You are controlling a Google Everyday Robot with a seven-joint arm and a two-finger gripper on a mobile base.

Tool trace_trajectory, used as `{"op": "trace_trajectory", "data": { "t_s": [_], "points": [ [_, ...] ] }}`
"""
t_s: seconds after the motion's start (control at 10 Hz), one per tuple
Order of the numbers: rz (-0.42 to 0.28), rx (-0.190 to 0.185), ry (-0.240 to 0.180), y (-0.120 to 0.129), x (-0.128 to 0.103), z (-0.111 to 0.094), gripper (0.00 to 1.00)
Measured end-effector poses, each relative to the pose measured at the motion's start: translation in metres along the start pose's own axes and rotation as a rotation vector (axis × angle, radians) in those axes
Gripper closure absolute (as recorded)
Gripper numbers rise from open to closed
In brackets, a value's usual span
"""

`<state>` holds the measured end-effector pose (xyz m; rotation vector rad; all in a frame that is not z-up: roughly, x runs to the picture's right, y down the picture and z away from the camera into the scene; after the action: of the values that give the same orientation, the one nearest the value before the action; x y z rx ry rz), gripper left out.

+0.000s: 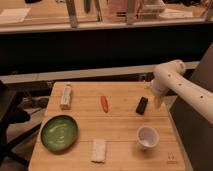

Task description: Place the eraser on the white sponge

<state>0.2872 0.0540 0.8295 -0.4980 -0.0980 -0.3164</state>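
A light wooden table (120, 125) stands before a long dark counter front (100, 50), with a paler worktop above it and a black chair (10, 120) at the left edge; on the wood lie a whitish packet (65, 96) at the far left, an orange-red stick (104, 104) near the middle, a green bowl (59, 133) at the near left and a white cup (148, 136) at the near right; the white sponge (99, 150) lies flat at the near edge, between bowl and cup; the eraser (142, 105) lies on the far right part of the table, well apart from the sponge; the white arm (175, 80) bends down from the right, and the gripper (158, 101) hangs just beside the eraser on its right, fingers apart and holding nothing, not touching the block
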Motion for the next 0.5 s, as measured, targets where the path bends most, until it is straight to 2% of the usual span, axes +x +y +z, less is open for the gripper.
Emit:
{"op": "trace_trajectory", "data": {
  "t_s": [0.5],
  "points": [
    [-0.065, -0.028, -0.01, -0.008, 0.007, 0.022, 0.2]
  ]
}}
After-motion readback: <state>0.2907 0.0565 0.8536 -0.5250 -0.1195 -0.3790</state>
